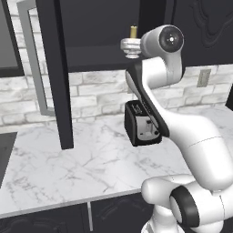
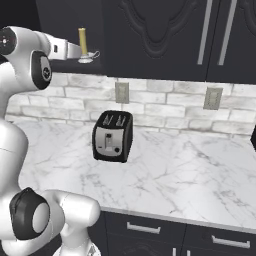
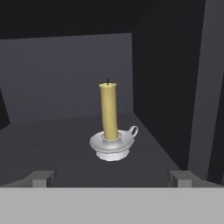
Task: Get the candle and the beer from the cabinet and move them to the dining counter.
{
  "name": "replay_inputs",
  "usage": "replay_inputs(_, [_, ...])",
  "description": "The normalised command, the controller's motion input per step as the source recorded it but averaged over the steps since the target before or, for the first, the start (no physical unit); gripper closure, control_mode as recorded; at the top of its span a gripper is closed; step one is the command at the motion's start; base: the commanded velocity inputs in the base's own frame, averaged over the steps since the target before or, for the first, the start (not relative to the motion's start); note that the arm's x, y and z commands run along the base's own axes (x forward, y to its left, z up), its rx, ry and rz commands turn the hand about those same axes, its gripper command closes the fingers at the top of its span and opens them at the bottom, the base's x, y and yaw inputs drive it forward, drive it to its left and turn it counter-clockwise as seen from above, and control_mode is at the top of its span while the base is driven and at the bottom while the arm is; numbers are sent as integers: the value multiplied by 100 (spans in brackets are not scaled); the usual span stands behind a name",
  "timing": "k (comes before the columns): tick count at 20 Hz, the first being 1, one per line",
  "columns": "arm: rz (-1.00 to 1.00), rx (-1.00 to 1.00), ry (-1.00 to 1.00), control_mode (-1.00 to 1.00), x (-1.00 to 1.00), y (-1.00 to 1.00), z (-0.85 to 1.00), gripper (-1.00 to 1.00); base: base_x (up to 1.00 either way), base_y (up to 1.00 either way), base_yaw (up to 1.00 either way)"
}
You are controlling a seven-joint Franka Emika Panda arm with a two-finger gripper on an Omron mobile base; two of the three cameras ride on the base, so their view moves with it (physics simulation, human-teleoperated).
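One step underway: reaching into the cabinet (image 3: 65, 65), hand (image 3: 112, 178) spread open, apparently nearing the candle (image 3: 109, 118); closing around it next.

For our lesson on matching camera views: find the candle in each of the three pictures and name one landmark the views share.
Left base view: the candle shows top centre, in the open cabinet, partly behind the arm.
Right base view: top left, beside the arm's end.
Hand view: centre, upright in its silvery holder.
Shared landmark: the toaster stands on the marble worktop in both base views.
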Motion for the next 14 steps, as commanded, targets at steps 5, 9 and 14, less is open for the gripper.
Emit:
replay_inputs(5, [0, 0, 0, -100, 17, 0, 0, -100, 0, 0, 0])
replay_inputs(9, [0, 0, 0, -100, 19, 0, 0, -100, 0, 0, 0])
replay_inputs(14, [0, 0, 0, -100, 14, 0, 0, -100, 0, 0, 0])
